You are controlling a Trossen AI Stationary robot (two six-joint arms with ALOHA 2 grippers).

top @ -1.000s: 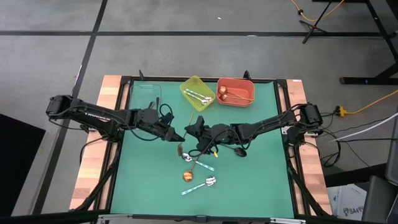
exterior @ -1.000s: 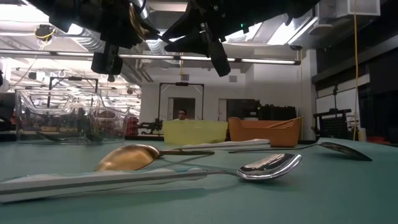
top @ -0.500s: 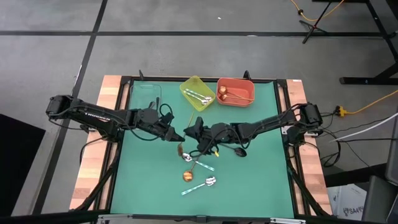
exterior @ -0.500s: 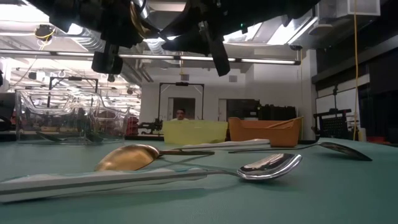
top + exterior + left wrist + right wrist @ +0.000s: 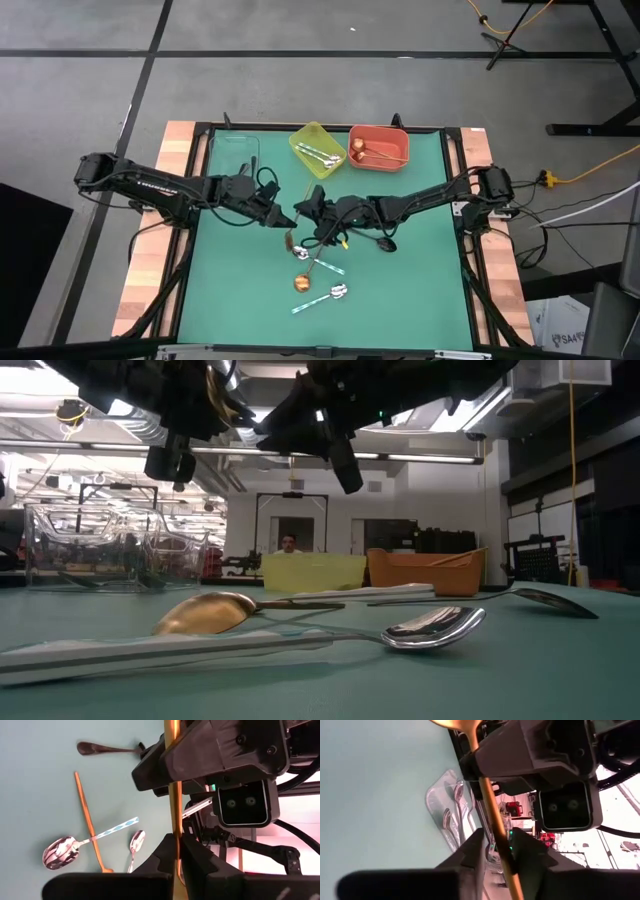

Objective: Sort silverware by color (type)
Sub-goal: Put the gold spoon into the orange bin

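Right gripper [image 5: 308,207] edged slightly left, frame centre, meeting left gripper [image 5: 287,217]. Left clamps one gold spoon [image 5: 174,780], right closing on it: light, stiff, slippery; pinch mid-handle

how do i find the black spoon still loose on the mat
Start at the green mat and follow the right arm in from the right edge. Just under that arm, right of the scattered spoons at the middle, lies the black spoon. It is the only dark one there; its neighbours are copper-gold or silver with teal handles.
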